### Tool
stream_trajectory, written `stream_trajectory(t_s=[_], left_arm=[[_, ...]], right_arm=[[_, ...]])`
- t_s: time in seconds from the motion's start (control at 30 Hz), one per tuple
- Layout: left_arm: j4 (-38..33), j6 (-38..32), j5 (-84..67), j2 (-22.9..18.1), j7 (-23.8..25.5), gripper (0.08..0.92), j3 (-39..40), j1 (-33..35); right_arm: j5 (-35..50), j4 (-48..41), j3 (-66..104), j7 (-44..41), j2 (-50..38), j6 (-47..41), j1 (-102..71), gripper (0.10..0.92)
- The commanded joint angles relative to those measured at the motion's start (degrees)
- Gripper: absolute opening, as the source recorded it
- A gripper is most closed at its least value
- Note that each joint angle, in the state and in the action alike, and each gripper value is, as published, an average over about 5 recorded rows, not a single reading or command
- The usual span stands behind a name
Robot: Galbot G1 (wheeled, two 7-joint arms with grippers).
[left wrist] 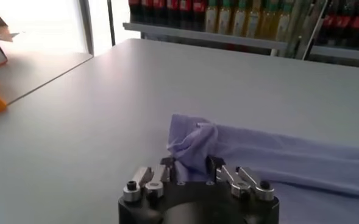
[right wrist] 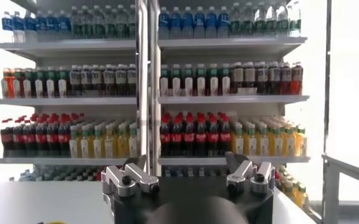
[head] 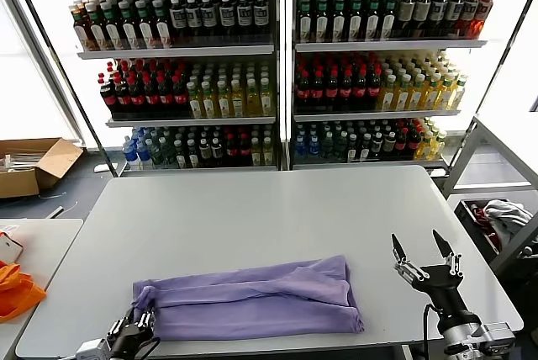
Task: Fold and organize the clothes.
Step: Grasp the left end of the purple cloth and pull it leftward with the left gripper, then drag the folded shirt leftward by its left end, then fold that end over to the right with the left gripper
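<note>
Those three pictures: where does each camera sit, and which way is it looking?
Head view: high up, looking down at the table, lavender T-shirt, both grippers.
Left wrist view: low over the table, left gripper at the T-shirt's bunched end.
Right wrist view: facing the bottle shelves, right gripper open.
Shared: the shelves show in all three.

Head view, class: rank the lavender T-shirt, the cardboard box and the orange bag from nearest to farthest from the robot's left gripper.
From the left gripper:
1. Lavender T-shirt, its left end at the fingers.
2. Orange bag, on the side table, left.
3. Cardboard box, on the floor, far left.
</note>
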Motion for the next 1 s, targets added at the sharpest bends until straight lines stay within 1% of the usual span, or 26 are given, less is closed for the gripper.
stream_trajectory(t_s=[0.03, 0.13, 0.2, 0.27, 0.33, 0.43, 0.53, 0.67, 0.73, 0.83, 0.9, 1.0], left_arm=[[0.3, -1.0, 0.8, -1.2, -2.5, 0.317, 1.5, -0.5], [0.3, -1.4, 0.1, -0.6, -2.5, 0.231, 0.3, -1.7], [0.4, -1.5, -1.2, 0.4, -2.6, 0.179, -1.6, -3.0], [0.7, -1.6, -3.6, 2.4, -3.1, 0.126, -4.7, -4.6], [1.7, -1.6, -6.2, 4.7, -3.9, 0.097, -8.7, -6.5], [4.5, -1.6, -10.6, 9.1, -4.6, 0.089, -16.2, -9.2], [8.1, -1.4, -13.7, 14.1, -3.3, 0.089, -23.2, -11.0], [11.7, -1.8, -14.6, 20.2, 2.2, 0.089, -30.5, -11.3], [11.8, -2.2, -15.0, 22.0, 4.7, 0.089, -32.4, -10.8], [9.2, -2.5, -15.9, 22.8, 6.1, 0.089, -32.3, -9.9], [5.0, -2.3, -16.3, 21.8, 5.9, 0.089, -30.3, -9.4], [-2.4, -1.7, -16.3, 19.1, 4.7, 0.089, -25.0, -9.3]], right_arm=[[2.0, 0.8, 0.1, 0.3, 0.3, -0.4, 0.2, 0.823], [2.1, 0.7, 0.0, 0.4, 0.2, -0.6, 0.4, 0.823], [2.1, 0.6, 0.0, 0.4, -0.2, -0.6, 0.5, 0.823], [2.2, 0.5, 0.3, 0.4, -0.7, -0.5, 0.6, 0.823], [2.4, 0.5, 0.6, 0.5, -1.1, -0.5, 0.6, 0.823], [2.5, 0.5, 0.8, 0.5, -1.4, -0.4, 0.6, 0.823], [2.5, 0.3, 0.6, 0.4, -1.5, -0.4, 0.6, 0.823], [2.4, 0.1, 0.1, 0.4, -1.5, -0.4, 0.9, 0.823], [2.3, 0.1, -0.1, 0.4, -1.5, -0.4, 1.1, 0.823], [2.1, 0.2, -0.6, 0.4, -1.5, -0.5, 1.2, 0.823], [1.9, 0.4, -0.8, 0.4, -1.4, -0.6, 1.3, 0.823], [1.7, 0.9, -1.1, 0.4, -1.3, -0.7, 1.0, 0.823]])
